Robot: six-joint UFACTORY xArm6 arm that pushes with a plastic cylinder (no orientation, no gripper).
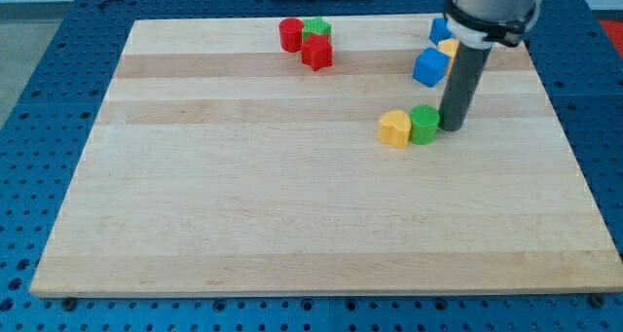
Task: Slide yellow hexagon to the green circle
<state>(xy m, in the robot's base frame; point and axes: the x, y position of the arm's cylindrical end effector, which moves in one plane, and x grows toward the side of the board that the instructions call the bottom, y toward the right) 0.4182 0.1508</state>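
Observation:
A green circle block (423, 124) sits right of the board's middle, touching a yellow block (394, 129) on its left that looks heart-shaped. My tip (451, 128) rests just right of the green circle, touching or nearly touching it. A second yellow block (448, 48), possibly the hexagon, lies near the view's top right. The rod partly hides it, so its shape is unclear.
A blue cube (429, 67) lies above the green circle, and another blue block (441, 28) sits near the board's top edge. A red cylinder (290, 34), a green star-like block (317, 26) and a red block (316, 53) cluster at the top centre.

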